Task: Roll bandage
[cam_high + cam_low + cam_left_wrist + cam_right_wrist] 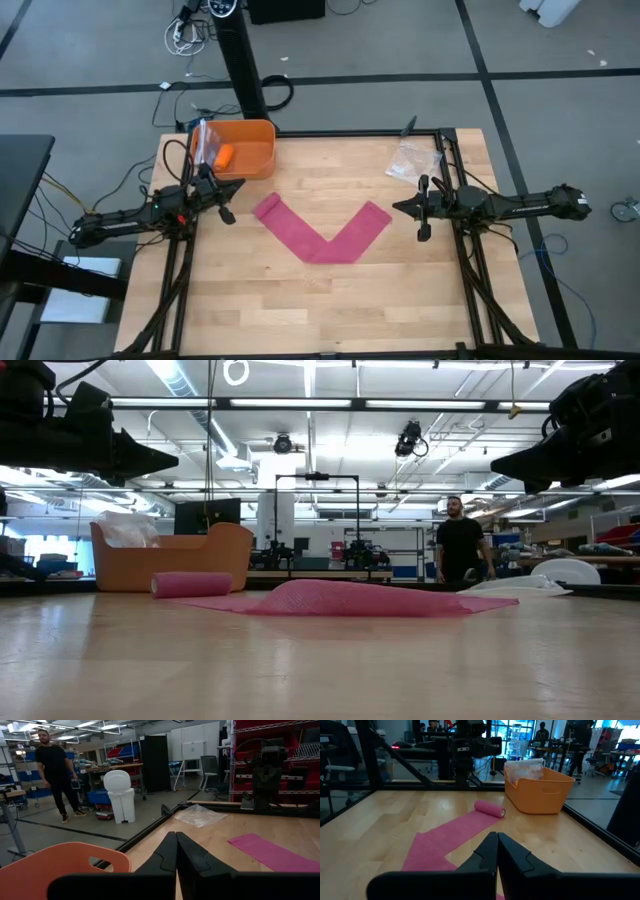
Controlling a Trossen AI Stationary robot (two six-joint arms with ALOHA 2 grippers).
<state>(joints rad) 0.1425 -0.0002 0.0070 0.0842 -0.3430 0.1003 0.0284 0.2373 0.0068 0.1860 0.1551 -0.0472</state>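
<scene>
Bare wooden table [320,670] fills the front of the low view, and past it the pink bandage [322,233] lies flat in a V shape near the middle of the table. One end of the bandage, toward the left arm, is wound into a small roll [489,808], and the rest is spread out as a loose strip with a fold where the two legs of the V meet. An orange bin [238,148] stands at the far left corner of the table, with a small orange object [224,156] and some crinkly plastic inside. A clear plastic bag [412,160] lies at the far right corner.

Left gripper [238,184] hangs above the table near the bin, fingers pressed together and holding nothing, close to the rolled end but not touching it. Right gripper [397,207] hangs above the table just beside the other end of the strip, its fingers also pressed together and empty. A person [461,543] in dark clothes stands in the room beyond the table
</scene>
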